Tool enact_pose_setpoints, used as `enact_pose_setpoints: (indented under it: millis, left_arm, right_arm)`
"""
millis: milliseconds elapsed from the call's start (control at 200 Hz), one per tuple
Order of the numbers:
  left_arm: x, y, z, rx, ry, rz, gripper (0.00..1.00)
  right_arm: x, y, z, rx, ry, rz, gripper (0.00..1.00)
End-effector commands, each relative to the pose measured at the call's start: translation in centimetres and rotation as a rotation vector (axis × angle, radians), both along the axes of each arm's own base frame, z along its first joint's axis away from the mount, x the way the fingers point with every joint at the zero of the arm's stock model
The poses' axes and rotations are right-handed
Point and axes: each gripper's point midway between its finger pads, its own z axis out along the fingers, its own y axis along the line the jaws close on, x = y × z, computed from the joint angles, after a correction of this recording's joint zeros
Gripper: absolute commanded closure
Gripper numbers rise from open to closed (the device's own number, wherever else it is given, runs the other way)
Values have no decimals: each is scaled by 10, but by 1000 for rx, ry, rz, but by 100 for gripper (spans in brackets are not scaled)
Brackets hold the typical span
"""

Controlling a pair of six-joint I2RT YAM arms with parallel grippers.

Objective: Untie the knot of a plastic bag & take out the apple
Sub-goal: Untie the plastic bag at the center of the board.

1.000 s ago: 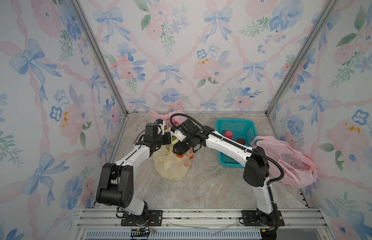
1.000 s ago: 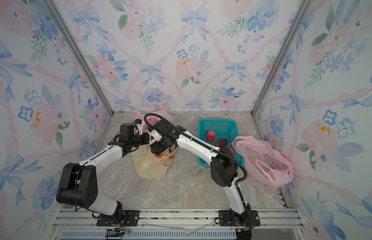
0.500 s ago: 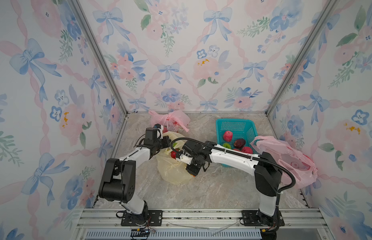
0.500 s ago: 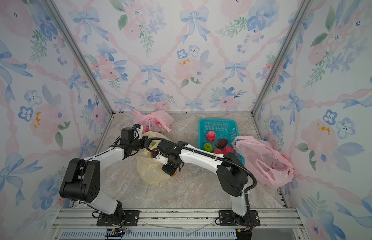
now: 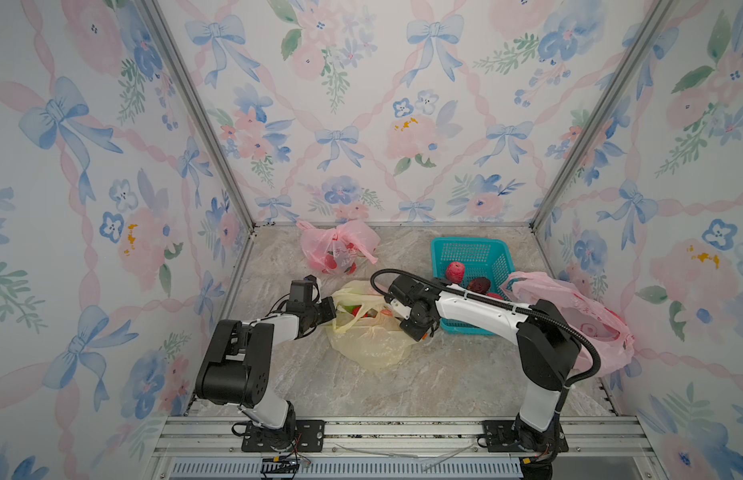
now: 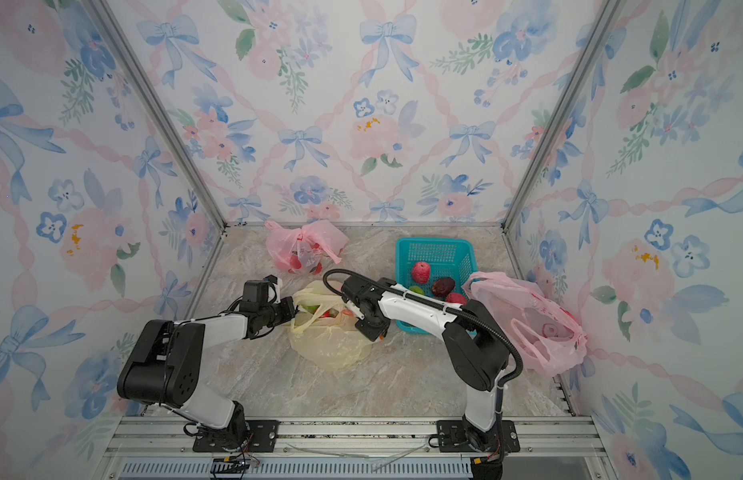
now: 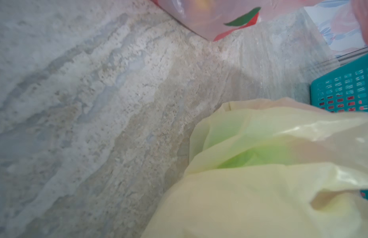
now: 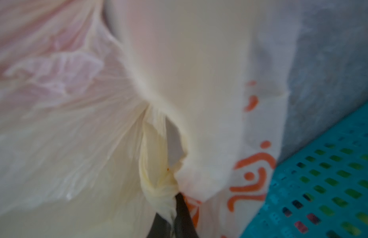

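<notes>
The right gripper (image 8: pixel 171 218), open a second ago, is now clamping a twisted handle of the yellow bag (image 5: pixel 367 332) at mid-counter — the left gripper (image 5: pixel 329 309) is gripping its opposite edge — exposing the apple (image 5: pixel 352 309) inside for removal.

Both arms share one build: glossy black joint housings joined by smooth white link shells. In both top views the left arm (image 5: pixel 253 332) shows a bulky black shoulder block at lower left, thin dark wires looping near its wrist, and a small black camera box on top. The right arm (image 6: pixel 436 316) carries a thick black cable arching from wrist to shoulder, strapped along the white link. Each stands on a black bolted base plate (image 5: pixel 523 434) on the silver rail
</notes>
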Motion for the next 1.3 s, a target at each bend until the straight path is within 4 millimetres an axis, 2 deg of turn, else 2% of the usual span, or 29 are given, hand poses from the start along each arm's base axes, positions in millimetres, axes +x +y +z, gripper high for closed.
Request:
enact_pose_setpoints:
  millis: [0, 125, 200, 290, 335, 375, 440, 505, 545, 560, 590, 640, 700, 750, 830, 890, 970, 995, 1015, 1195, 1295]
  left_arm:
    - [-5, -3, 14, -25, -43, 21, 100]
    - [-25, -10, 13, -47, -31, 21, 100]
    - [-35, -15, 16, -68, -31, 18, 100]
    - [-43, -17, 24, -93, -40, 23, 100]
    - [-46, -19, 32, -104, -52, 22, 100]
    - [-47, -19, 43, -113, -72, 22, 100]
    - [-47, -19, 62, -117, -109, 26, 93]
    - [-47, -17, 81, -116, -152, 30, 86]
    - [-46, -17, 93, -120, -179, 31, 82]
    - [-46, -17, 99, -124, -191, 28, 80]
    - [-45, -18, 107, -132, -210, 23, 78]
    - [-44, -22, 121, -149, -240, 11, 77]
    - [-43, -26, 138, -164, -276, -1, 82]
    - [-41, -30, 151, -173, -307, -15, 88]
    - [-39, -46, 174, -191, -354, -77, 95]
    - [-37, -61, 188, -200, -376, -134, 96]
    - [-36, -84, 199, -208, -382, -213, 96]
    - [-36, -91, 194, -207, -366, -236, 96]
    - [-34, -98, 205, -213, -386, -256, 97]
    - [-35, -156, 194, -230, -332, -432, 99]
    - [-38, -174, 181, -212, -292, -483, 99]
  right_arm:
    - [51, 3, 36, 76, -209, -75, 94]
    - [91, 17, 61, 178, -339, -54, 94]
    - [97, 35, 75, 279, -335, 1, 90]
    - [83, 60, 100, 425, -292, 82, 63]
    - [74, 69, 114, 502, -268, 105, 43]
    - [66, 74, 127, 558, -250, 118, 35]
    - [54, 78, 149, 628, -231, 121, 27]
    - [45, 79, 166, 680, -223, 110, 27]
    - [41, 82, 167, 692, -210, 103, 27]
    - [37, 81, 178, 707, -228, 107, 27]
    - [35, 82, 181, 710, -234, 93, 27]
    - [35, 84, 179, 702, -231, 63, 32]
    - [37, 85, 176, 698, -218, 7, 47]
    - [42, 92, 156, 681, -172, -37, 58]
    - [45, 103, 141, 668, -142, -83, 60]
    - [48, 107, 127, 636, -124, -122, 63]
    - [46, 113, 112, 621, -89, -152, 65]
    - [45, 114, 108, 615, -82, -157, 65]
    - [43, 114, 104, 606, -76, -160, 65]
    - [25, 100, 74, 542, -9, -203, 65]
    - [9, 84, 62, 502, 28, -230, 65]
